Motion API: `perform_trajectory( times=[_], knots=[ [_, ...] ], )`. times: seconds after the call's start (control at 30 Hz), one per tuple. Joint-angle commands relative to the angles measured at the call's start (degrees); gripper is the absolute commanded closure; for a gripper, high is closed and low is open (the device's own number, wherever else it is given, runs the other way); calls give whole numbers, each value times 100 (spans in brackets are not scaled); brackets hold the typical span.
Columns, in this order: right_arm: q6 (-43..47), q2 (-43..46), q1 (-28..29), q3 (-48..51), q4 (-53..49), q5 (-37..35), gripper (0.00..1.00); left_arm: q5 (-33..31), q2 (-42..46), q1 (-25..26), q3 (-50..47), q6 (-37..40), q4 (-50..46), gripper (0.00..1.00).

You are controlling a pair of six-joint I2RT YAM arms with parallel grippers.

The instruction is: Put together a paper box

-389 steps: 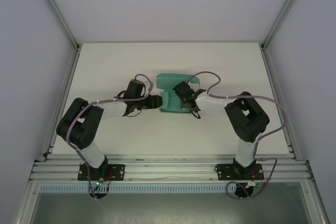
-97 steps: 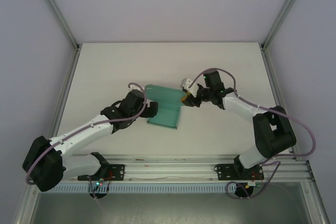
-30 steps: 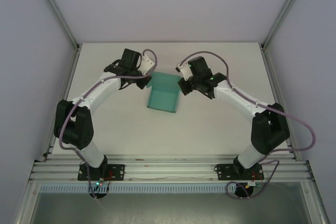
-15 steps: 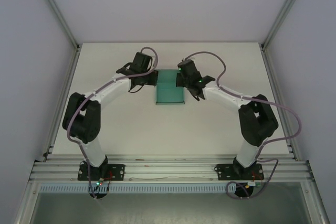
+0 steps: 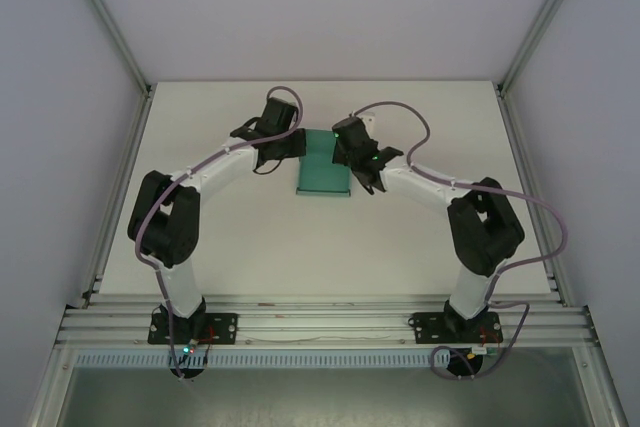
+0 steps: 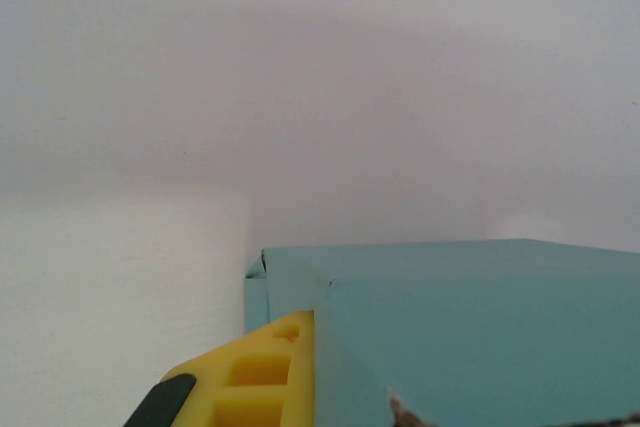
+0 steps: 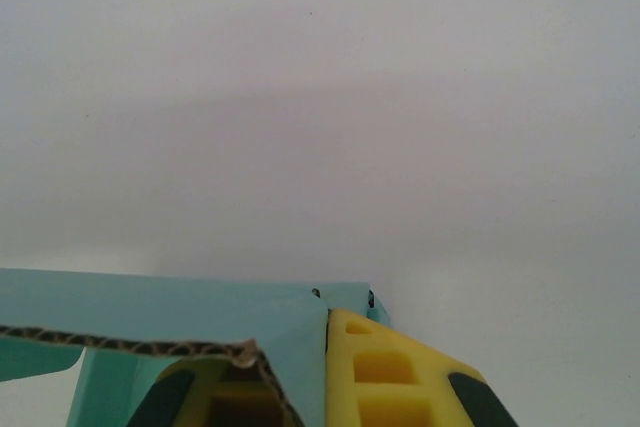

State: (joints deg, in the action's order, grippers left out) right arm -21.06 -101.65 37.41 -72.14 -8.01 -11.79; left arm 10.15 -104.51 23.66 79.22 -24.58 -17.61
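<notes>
The paper box [image 5: 323, 169] sits between the two grippers. The right gripper [image 5: 343, 154] is clamped on its lid's side flap. The left gripper [image 5: 297, 145] probably is too, though one finger is hidden. I'd fold the lid down evenly, without creasing.

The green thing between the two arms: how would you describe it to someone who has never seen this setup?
Start at the white table, seen from above, and follow both arms to where they meet. Between the left gripper and the right gripper is the paper box: a plain, unmarked rectangle of card. Its teal-green colour sets it apart from the black and white arms.
</notes>
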Motion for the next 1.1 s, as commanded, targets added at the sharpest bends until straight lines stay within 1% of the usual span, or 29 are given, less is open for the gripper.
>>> perform_trajectory(
  times=[0.0,0.13,0.23,0.3,0.37,0.47,0.53,0.67,0.73,0.87,0.97,1.07],
  knots=[
    [-157,-153,254,-191,348,9,100,666,1,218,-60,-423,500,100],
    [-324,-149,281,-58,453,-65,100,746,27,240,-146,-679,671,100],
    [-338,-127,336,56,563,-140,100,447,79,342,-313,-671,734,100],
    [-296,-110,406,128,621,-336,100,349,138,461,-604,-578,1008,100],
    [-303,-109,461,215,658,-420,100,601,184,516,-943,-504,1420,100],
    [-288,-30,547,467,852,-570,100,656,263,543,-1321,-494,1641,100],
    [-227,62,588,652,984,-664,100,631,386,577,-1593,-289,1763,100],
    [44,339,601,1225,1273,-675,100,27,779,700,-2337,174,1887,100],
    [67,454,610,1514,1516,-599,100,106,865,708,-2626,211,2102,100],
    [58,498,712,1952,2100,-468,100,253,841,806,-2896,67,2479,100],
    [15,420,805,2004,2187,-595,100,455,770,833,-2819,-179,2563,100],
    [-102,391,838,1880,2031,-697,100,574,813,842,-2618,-573,2453,100]
  ],
)
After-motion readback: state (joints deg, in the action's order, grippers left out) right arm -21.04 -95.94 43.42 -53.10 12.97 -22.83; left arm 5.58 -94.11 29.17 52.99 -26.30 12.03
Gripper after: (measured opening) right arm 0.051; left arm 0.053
